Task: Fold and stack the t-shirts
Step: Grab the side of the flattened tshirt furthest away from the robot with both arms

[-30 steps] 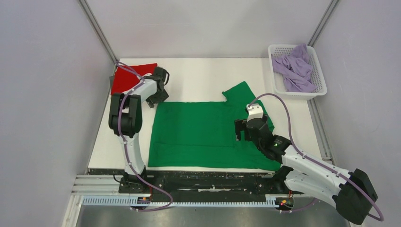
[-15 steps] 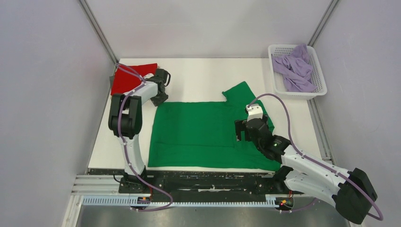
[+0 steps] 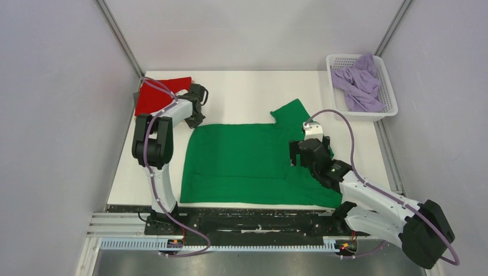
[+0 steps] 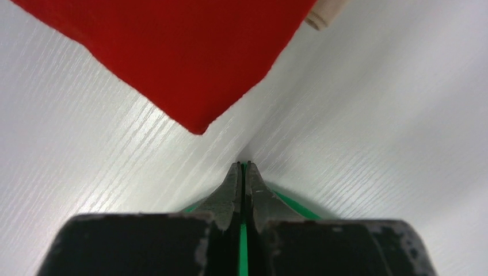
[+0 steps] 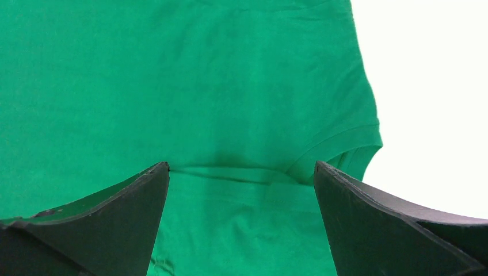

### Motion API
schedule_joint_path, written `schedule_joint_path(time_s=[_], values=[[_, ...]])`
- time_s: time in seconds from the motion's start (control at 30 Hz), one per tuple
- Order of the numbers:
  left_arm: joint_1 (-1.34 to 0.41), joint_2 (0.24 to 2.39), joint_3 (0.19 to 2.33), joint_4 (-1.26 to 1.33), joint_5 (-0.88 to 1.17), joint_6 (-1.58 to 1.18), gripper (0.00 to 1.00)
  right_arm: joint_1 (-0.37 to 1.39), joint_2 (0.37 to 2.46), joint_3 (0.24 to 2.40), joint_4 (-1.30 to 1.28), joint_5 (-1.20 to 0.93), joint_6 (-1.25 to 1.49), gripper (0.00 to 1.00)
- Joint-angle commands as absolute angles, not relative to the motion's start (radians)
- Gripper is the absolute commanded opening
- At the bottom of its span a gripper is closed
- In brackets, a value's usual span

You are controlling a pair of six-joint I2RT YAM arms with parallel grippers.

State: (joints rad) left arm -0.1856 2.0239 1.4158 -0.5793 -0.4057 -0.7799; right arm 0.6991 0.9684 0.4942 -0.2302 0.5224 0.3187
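A bright green t-shirt (image 3: 241, 164) lies spread flat across the middle of the white table (image 3: 247, 92). My left gripper (image 3: 194, 122) is at the shirt's far left corner and shut on it. In the left wrist view the left gripper (image 4: 244, 167) pinches a sliver of green cloth (image 4: 242, 247) against the table. A folded red t-shirt (image 3: 155, 95) (image 4: 172, 52) lies just beyond it. My right gripper (image 3: 304, 153) (image 5: 241, 165) hovers open over the green shirt (image 5: 201, 86), near its right sleeve (image 5: 345, 149), with nothing between its fingers.
A white mesh basket (image 3: 392, 109) at the back right holds crumpled lavender t-shirts (image 3: 359, 83). Grey walls stand close on both sides. The table's near edge meets the black rail by the arm bases.
My left gripper has closed on the green shirt's far left corner. The right gripper has shifted slightly right and toward the back, still open.
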Motion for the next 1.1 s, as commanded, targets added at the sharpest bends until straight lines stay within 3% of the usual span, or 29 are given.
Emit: schedule_joint_path(time_s=[0.0, 0.33, 0.5, 0.8, 1.07], values=[[-0.193, 1.968, 1.382, -0.636, -0.394, -0.751, 0.02, 0.592, 1.074, 0.64, -0.212, 0.471, 0.339, 0.98], [-0.205, 1.894, 1.338, -0.594, -0.374, -0.712, 0.02, 0.444, 1.6, 1.131, -0.15, 0.534, 0.263, 0.98], [-0.213, 1.865, 1.333, -0.591, -0.376, -0.691, 0.02, 0.407, 1.903, 1.425, -0.172, 0.521, 0.226, 0.91], [-0.225, 1.836, 1.315, -0.591, -0.368, -0.68, 0.02, 0.321, 2.254, 1.739, -0.127, 0.498, 0.204, 0.82], [-0.228, 1.855, 1.325, -0.594, -0.371, -0.674, 0.02, 0.292, 2.307, 1.717, -0.145, 0.467, 0.214, 0.75]])
